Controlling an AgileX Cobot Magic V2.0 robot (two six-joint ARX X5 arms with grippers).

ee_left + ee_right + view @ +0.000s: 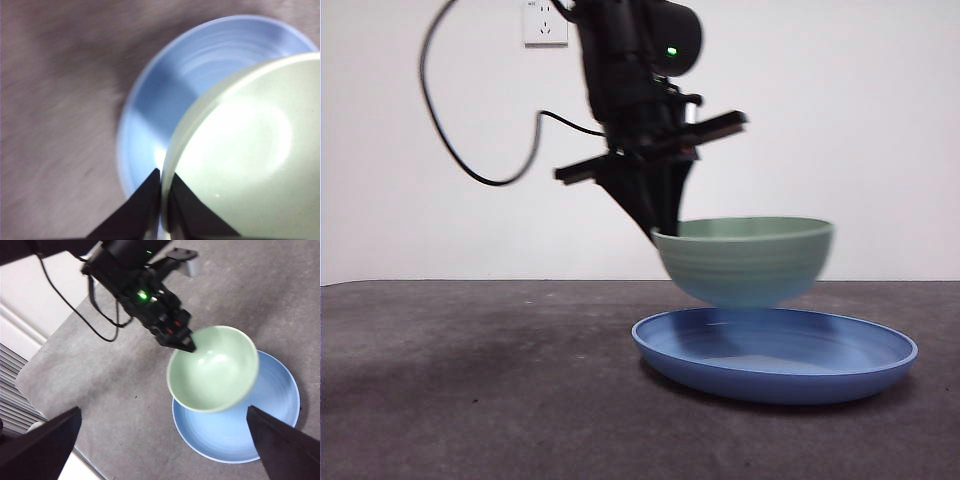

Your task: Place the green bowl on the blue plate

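1. Blue plate [775,355] flat on the grey desk [470,390], nothing resting in it yet.
2. Green bowl [748,258] hanging just above it, apparently not touching; lowering and release left.
3. Left gripper [161,187] pinching the bowl's rim, jaws nearly closed.
4. Right gripper [165,440] waiting, jaws wide apart, holding nothing.

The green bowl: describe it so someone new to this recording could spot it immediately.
On the dark grey table lies one wide, shallow blue plate. Directly above it, held by its rim in the left gripper, is the green bowl. It is pale mint with faint ridges, deeper and narrower than the plate; the right gripper waits open, apart.
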